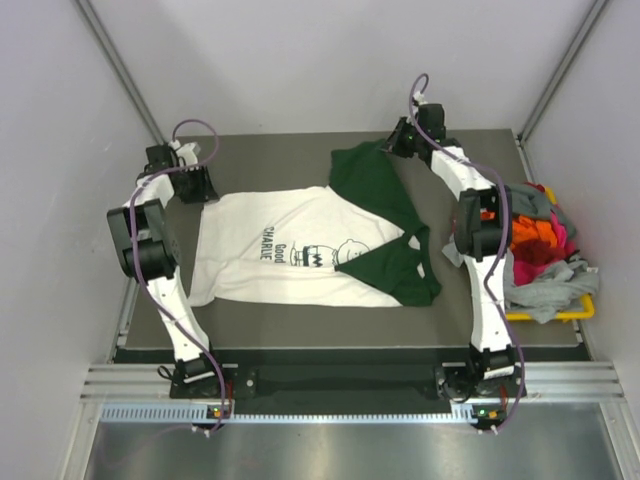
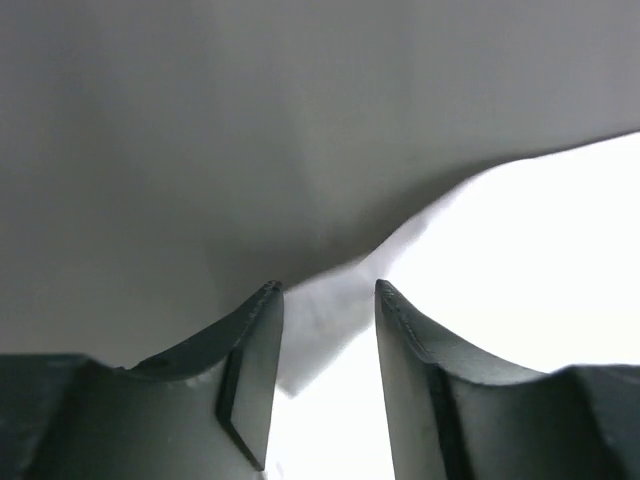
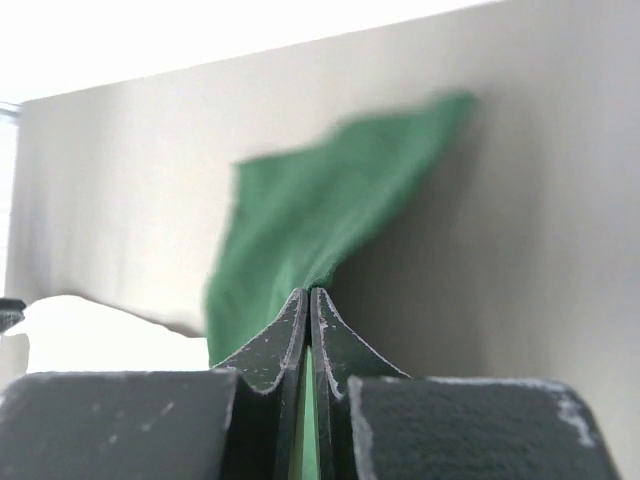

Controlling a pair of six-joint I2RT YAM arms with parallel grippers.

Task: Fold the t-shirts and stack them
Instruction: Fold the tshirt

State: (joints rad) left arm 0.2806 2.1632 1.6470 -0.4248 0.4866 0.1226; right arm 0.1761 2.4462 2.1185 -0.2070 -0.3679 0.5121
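Note:
A white t-shirt [image 1: 280, 250] with black cartoon print and dark green sleeves lies spread flat on the grey table, collar toward the right. My right gripper [image 1: 392, 143] is at the far right and is shut on the far green sleeve [image 1: 365, 180]. In the right wrist view green cloth [image 3: 300, 220] runs up out of the closed gripper [image 3: 309, 292]. At the shirt's far left corner is my left gripper [image 1: 196, 190]. Seen from the left wrist, that gripper [image 2: 328, 290] has its fingers apart, and a corner of the white cloth [image 2: 520, 270] lies between them.
A yellow bin [image 1: 560, 313] at the table's right edge holds a heap of other t-shirts [image 1: 540, 240] in grey, orange, red and pink. White walls close in the table at the back and on both sides.

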